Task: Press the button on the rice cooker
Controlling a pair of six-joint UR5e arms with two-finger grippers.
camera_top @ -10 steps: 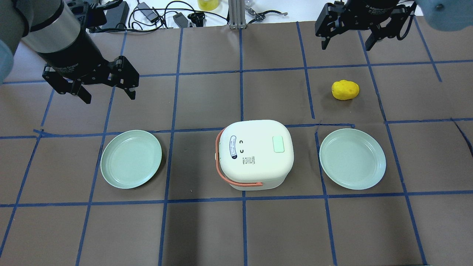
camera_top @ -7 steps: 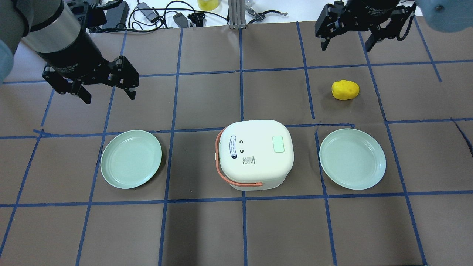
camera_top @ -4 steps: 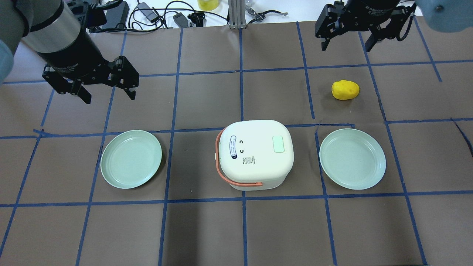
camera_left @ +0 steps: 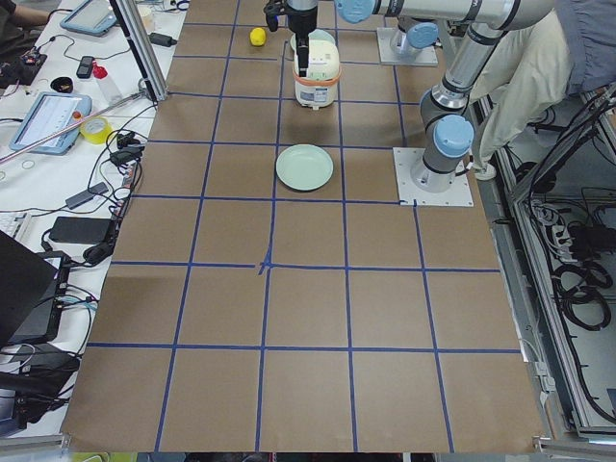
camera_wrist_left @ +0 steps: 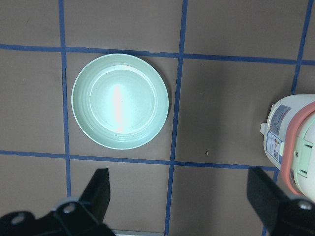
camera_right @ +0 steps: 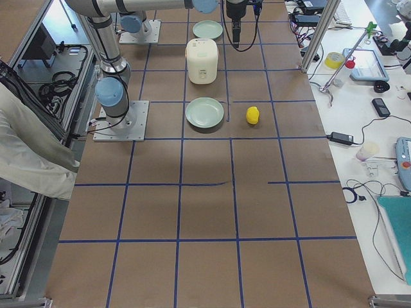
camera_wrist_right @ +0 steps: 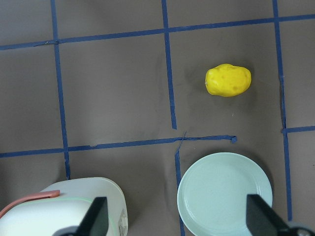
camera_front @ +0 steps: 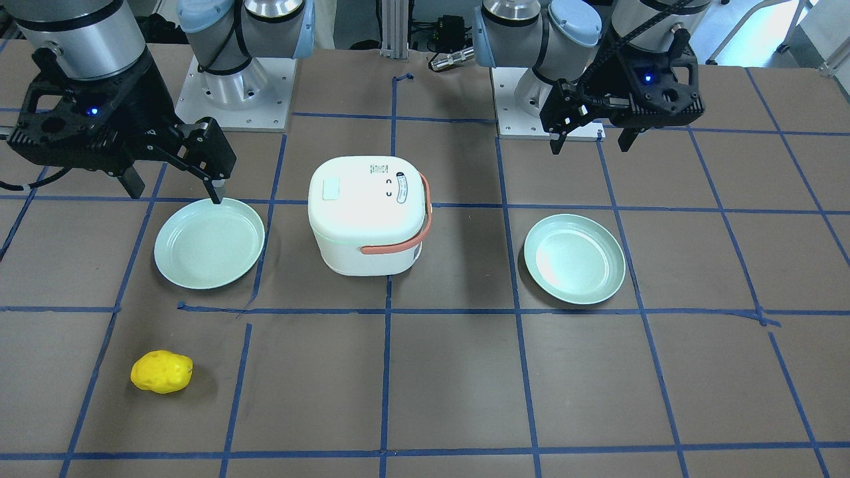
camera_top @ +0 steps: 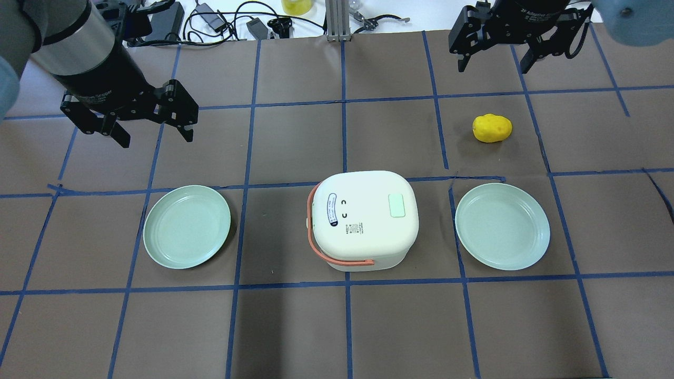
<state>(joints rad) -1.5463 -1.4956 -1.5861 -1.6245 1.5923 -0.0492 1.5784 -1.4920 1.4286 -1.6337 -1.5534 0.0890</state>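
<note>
The white rice cooker (camera_top: 363, 221) with an orange handle stands at the table's middle, lid shut. Its pale green button (camera_top: 396, 205) is on the lid's right side; it also shows in the front view (camera_front: 331, 188). My left gripper (camera_top: 157, 138) is open and empty, high over the table, far back left of the cooker. My right gripper (camera_top: 494, 66) is open and empty, far back right of it. The left wrist view shows the cooker's edge (camera_wrist_left: 295, 142) at its right. The right wrist view shows the cooker (camera_wrist_right: 64, 209) at its lower left.
A pale green plate (camera_top: 187, 226) lies left of the cooker and another (camera_top: 503, 226) lies right of it. A yellow potato-like object (camera_top: 492, 128) lies behind the right plate. Cables and tools lie past the table's far edge.
</note>
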